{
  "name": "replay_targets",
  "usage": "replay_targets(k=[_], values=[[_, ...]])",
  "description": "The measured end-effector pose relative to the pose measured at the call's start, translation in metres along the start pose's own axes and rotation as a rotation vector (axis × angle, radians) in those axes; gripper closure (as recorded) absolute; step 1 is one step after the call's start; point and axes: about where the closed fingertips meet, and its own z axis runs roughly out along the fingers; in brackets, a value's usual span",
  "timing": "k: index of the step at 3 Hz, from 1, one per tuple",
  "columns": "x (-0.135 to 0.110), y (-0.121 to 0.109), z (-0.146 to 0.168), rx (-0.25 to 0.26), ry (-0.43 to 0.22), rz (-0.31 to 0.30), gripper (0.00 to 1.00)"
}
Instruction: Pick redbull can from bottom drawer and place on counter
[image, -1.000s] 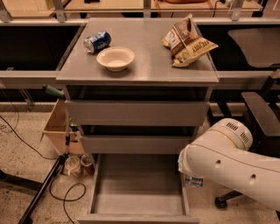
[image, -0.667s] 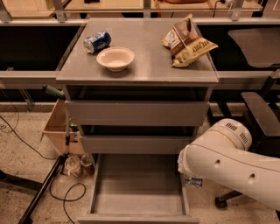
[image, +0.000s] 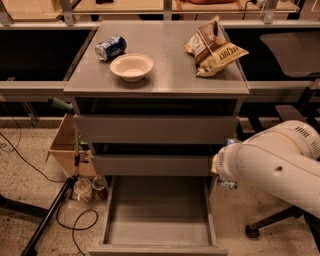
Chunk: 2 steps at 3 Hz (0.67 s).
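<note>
Far to the left of the gripper (image: 224, 167), on the floor, a cardboard box (image: 65, 150) stands against the cabinet, with two small jars (image: 87, 187) just below it. Up and to the left of the gripper, on the counter (image: 175, 82), a squat blue can (image: 111, 48) lies on its side just beside a pale bowl (image: 132, 67). Level with the gripper and to its left are two shut drawers (image: 155, 129). Below and to its left the bottom drawer (image: 157, 215) stands pulled out. Straight above the gripper, near the counter's right edge, lies a crumpled chip bag (image: 214, 46). The gripper itself sits just off the right end of the lower shut drawer front, above the bottom drawer's right wall, mostly hidden behind the arm's white end. It is closed. The redbull can (image: 231, 143) shows only as blue-and-silver bits above and below that end, outside the drawer. The white arm (image: 280, 160) reaches in from the right, and a chair base (image: 260, 227) stands lower right.
</note>
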Motion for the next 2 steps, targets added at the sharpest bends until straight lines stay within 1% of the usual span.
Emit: replay_targets(k=[1, 2], values=[[-0.066, 0.004, -0.059, -0.049, -0.152, -0.02, 1.0], [-0.118, 0.029, -0.125, -0.096, -0.283, -0.063, 1.0]])
